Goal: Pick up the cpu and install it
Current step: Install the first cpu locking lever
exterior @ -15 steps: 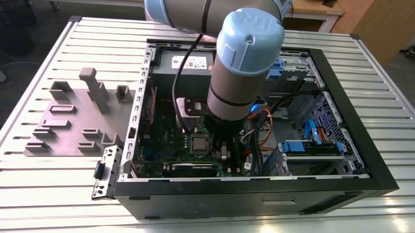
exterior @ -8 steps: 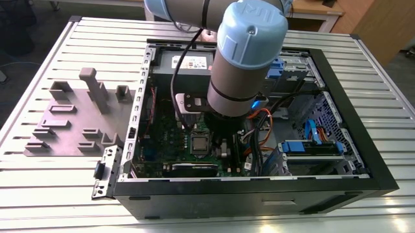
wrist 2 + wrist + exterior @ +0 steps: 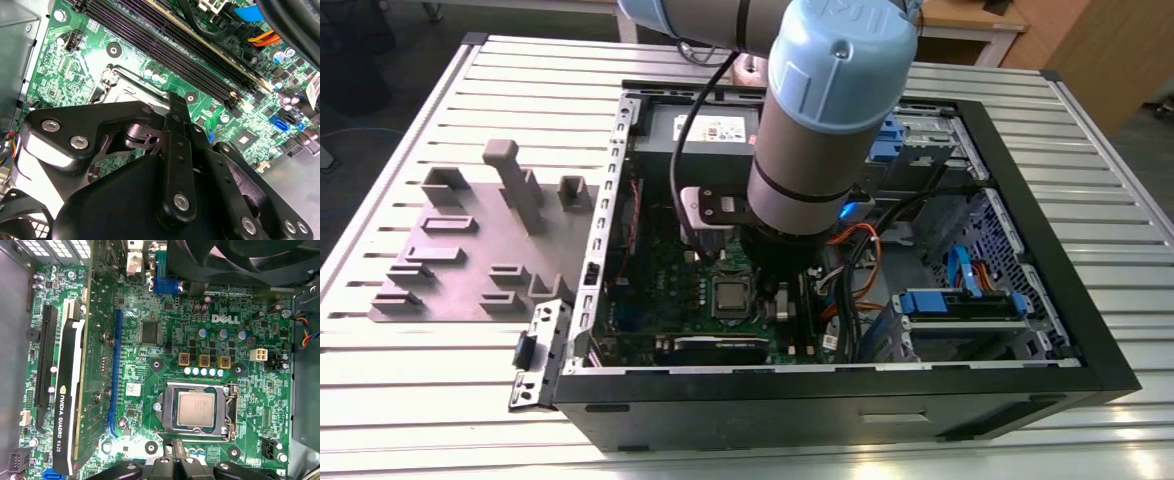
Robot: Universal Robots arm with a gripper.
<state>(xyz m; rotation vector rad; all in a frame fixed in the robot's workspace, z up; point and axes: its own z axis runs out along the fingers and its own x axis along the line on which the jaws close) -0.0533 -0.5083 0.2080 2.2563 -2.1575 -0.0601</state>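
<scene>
The cpu (image 3: 196,409) is a small square chip with a dull silvery top. It lies flat inside the metal socket frame (image 3: 227,412) on the green motherboard (image 3: 165,305). In the exterior view the cpu (image 3: 727,297) shows in the middle of the open computer case (image 3: 1014,240). My gripper (image 3: 177,462) hangs just above the board beside the socket, and its black fingers (image 3: 175,107) are shut together with nothing between them. The arm (image 3: 821,130) reaches down into the case from above.
A graphics card (image 3: 70,390) stands along one side of the board and long memory slots (image 3: 175,45) run along another. A grey power supply (image 3: 707,125), blue drive bays (image 3: 961,302) and orange cables (image 3: 854,280) crowd the case. A grey fixture plate (image 3: 467,250) lies on the table.
</scene>
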